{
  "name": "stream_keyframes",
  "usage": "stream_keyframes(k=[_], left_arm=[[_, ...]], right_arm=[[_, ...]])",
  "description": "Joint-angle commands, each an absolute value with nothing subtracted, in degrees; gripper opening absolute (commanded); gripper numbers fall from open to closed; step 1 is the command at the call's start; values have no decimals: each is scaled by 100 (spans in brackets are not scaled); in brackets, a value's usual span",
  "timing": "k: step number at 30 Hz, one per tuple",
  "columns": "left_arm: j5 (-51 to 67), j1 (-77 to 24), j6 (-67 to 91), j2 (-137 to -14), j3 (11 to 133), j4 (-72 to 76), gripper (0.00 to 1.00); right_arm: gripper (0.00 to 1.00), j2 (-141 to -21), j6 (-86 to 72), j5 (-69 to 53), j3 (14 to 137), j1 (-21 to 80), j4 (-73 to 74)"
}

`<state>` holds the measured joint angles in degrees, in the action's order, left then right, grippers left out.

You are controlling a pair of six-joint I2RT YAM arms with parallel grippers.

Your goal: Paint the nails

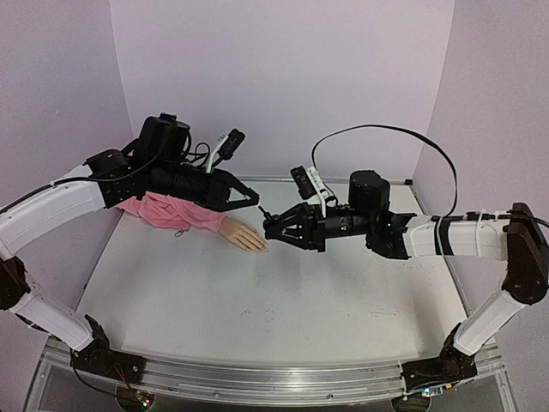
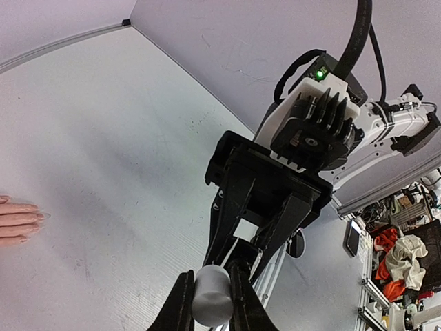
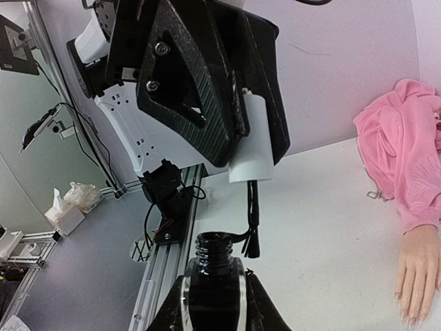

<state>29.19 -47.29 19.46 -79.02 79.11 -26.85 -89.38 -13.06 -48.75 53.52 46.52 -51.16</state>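
Note:
The beige mannequin hand [image 1: 244, 237] with a pink sleeve [image 1: 171, 213] lies on the white table [image 1: 257, 300], fingers pointing right. Its nails [image 3: 411, 318] look pale; they also show in the left wrist view [image 2: 41, 216]. My left gripper [image 2: 209, 284] is shut on the white cap [image 2: 210, 298], whose black brush [image 3: 251, 243] hangs down. My right gripper [image 3: 215, 286] is shut on the open black polish bottle [image 3: 214, 289]. The brush tip is just beside the bottle's neck, a strand of polish joining them. Both grippers [image 1: 257, 203] [image 1: 268, 228] meet just right of the fingertips, above the table.
Purple walls [image 1: 283, 77] close in the back and sides. An aluminium rail [image 1: 257, 382] runs along the near edge. A black cable [image 1: 377, 133] loops above the right arm. Off the table are a tissue box [image 3: 65, 210] and clutter [image 2: 403, 252].

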Motion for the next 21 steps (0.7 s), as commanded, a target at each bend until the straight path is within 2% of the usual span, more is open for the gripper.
stream_keyframes(k=[1,12,21], left_arm=[[2918,-4702,1924,-7656,8008,-2566,0],[2995,-4340,1890,-7494,7762,-2566,0],[3276,-3866,1476,-7957,7271,-2265,0]], right_arm=[[0,-8855,-1209,-5019,5548,4663,-5546],[0,-8157,-697,-4012,4689,4609,-5554],[0,-7208,-423,-2955,3790,4061,-5599]])
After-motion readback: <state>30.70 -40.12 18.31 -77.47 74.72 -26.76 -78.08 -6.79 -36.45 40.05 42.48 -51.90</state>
